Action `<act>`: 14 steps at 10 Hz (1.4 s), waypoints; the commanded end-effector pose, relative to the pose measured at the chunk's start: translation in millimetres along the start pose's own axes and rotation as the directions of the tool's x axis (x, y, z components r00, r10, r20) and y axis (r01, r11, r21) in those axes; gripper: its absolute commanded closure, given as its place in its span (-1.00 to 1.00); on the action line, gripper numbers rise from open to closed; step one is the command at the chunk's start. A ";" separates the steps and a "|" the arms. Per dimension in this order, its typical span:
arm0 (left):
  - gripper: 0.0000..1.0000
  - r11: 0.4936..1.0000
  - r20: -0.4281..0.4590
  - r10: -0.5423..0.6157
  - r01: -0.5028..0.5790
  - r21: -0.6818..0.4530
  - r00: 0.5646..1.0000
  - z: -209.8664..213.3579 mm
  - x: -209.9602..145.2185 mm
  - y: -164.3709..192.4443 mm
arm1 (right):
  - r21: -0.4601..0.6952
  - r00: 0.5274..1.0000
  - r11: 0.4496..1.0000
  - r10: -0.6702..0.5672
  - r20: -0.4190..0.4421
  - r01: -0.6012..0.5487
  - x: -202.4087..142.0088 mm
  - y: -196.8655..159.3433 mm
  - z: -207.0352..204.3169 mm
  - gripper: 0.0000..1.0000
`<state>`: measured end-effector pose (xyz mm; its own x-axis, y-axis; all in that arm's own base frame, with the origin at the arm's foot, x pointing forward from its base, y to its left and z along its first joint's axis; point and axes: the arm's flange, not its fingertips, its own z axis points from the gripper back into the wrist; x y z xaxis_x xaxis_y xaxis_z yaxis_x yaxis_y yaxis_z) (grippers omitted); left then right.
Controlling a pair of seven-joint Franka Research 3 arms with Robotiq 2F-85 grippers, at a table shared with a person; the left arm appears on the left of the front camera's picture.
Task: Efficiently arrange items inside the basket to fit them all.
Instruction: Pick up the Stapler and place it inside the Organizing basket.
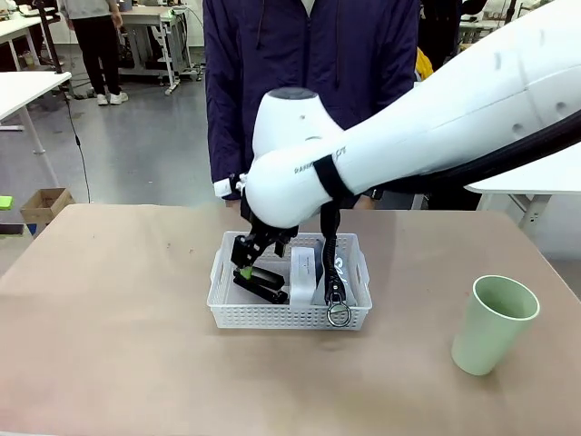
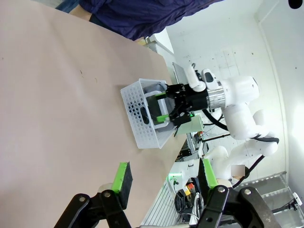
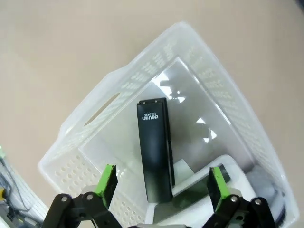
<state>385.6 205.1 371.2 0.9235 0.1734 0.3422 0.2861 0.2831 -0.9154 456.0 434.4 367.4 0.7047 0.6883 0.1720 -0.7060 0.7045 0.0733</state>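
Our right gripper (image 1: 249, 265) hangs with its fingers spread over the black stapler (image 1: 265, 284), which lies flat in the white basket (image 1: 283, 319) beside the small white box (image 1: 302, 271) and grey pouch (image 1: 336, 289). Our left gripper (image 2: 165, 175) hovers spread and empty. The pale green cup (image 1: 491, 324) stands outside on the table; we fear the crowded basket leaves it no room. The brown table (image 1: 109, 318) is otherwise bare, with a person (image 1: 309, 82) opposite and a workshop behind.
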 end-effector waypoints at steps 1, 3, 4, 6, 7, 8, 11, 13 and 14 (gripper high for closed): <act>-0.47 1.000 0.000 -0.008 0.008 0.002 1.000 -1.4 -1.7 -1.8 | 0.108 0.999 0.994 0.007 0.051 -0.012 -46.2 -31.3 62.5 -1.00; -0.47 1.000 0.000 -0.008 0.008 0.002 1.000 -1.4 -1.7 -1.8 | 0.285 0.996 0.957 -0.067 0.062 0.047 -100.0 -81.1 119.4 -1.00; -0.47 1.000 0.000 -0.008 0.008 0.002 1.000 -1.4 -1.7 -1.8 | 0.359 0.986 0.926 -0.149 0.072 0.114 -129.8 -110.7 140.6 -1.00; -0.47 1.000 0.000 -0.008 0.008 0.002 1.000 -1.4 -1.7 -1.8 | 0.526 0.916 0.808 -0.381 0.126 0.264 -195.5 -185.9 180.8 -1.00; -0.47 1.000 0.000 -0.008 0.008 0.002 1.000 -1.4 -1.7 -1.8 | 0.633 0.877 0.716 -0.466 0.120 0.294 -227.9 -228.4 195.2 -1.00; -0.47 1.000 0.000 -0.008 0.008 0.002 1.000 -1.4 -1.7 -1.8 | 0.728 0.813 0.594 -0.576 0.087 0.343 -260.4 -271.8 202.1 -1.00; -0.47 1.000 0.000 -0.008 0.008 0.002 1.000 -1.4 -1.7 -1.8 | 0.926 0.695 0.288 -0.718 0.040 0.244 -358.3 -362.8 185.3 -1.00; -0.47 1.000 0.000 -0.008 0.008 0.002 1.000 -1.4 -1.7 -1.8 | 0.986 0.595 0.129 -0.803 0.039 0.109 -429.2 -401.1 142.1 -1.00; -0.47 1.000 0.000 -0.008 0.008 0.002 1.000 -1.4 -1.7 -1.8 | 0.994 0.537 0.086 -0.843 0.034 0.071 -459.1 -412.1 113.7 -1.00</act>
<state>385.0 205.8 371.8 0.9227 0.1751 0.3434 0.2867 0.2838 -0.9150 410.2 -184.5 392.1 0.9819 -0.1842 0.0434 -0.0398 0.0234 0.9989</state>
